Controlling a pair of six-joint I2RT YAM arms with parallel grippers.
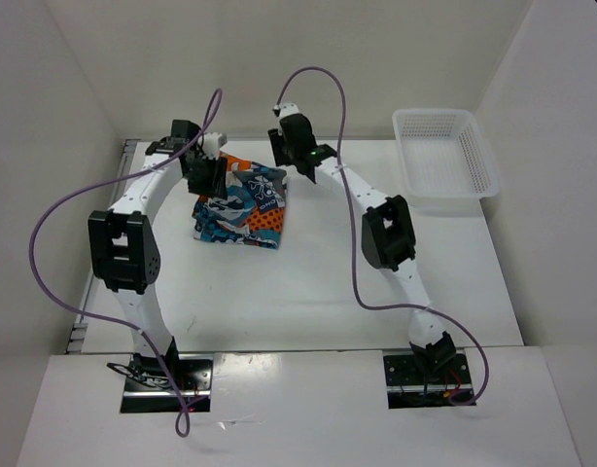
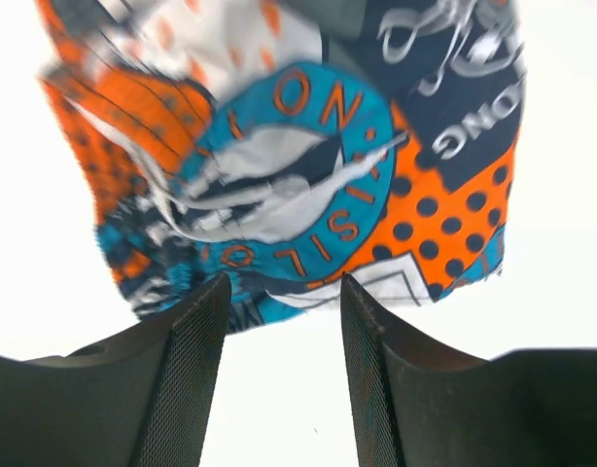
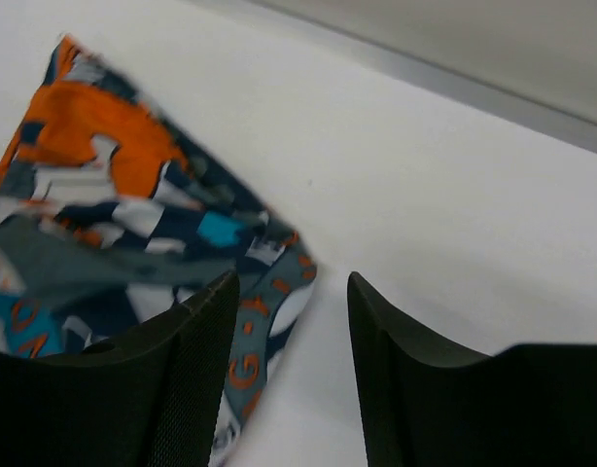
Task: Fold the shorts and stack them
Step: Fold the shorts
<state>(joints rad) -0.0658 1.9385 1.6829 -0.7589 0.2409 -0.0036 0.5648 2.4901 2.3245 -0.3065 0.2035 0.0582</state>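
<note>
The patchwork shorts (image 1: 242,206) lie crumpled in a loose heap on the white table, in teal, orange, white and dark grey. My left gripper (image 1: 207,173) hovers at their far left corner; in the left wrist view it (image 2: 284,292) is open and empty, its tips just short of the shorts' edge (image 2: 298,185). My right gripper (image 1: 300,165) hovers at their far right corner; in the right wrist view it (image 3: 291,287) is open and empty, with the shorts' corner (image 3: 133,224) lying by the left finger (image 3: 196,370).
A white plastic mesh basket (image 1: 444,154) stands at the far right of the table (image 1: 308,292). White walls enclose the table on the left, back and right. Purple cables loop from both arms.
</note>
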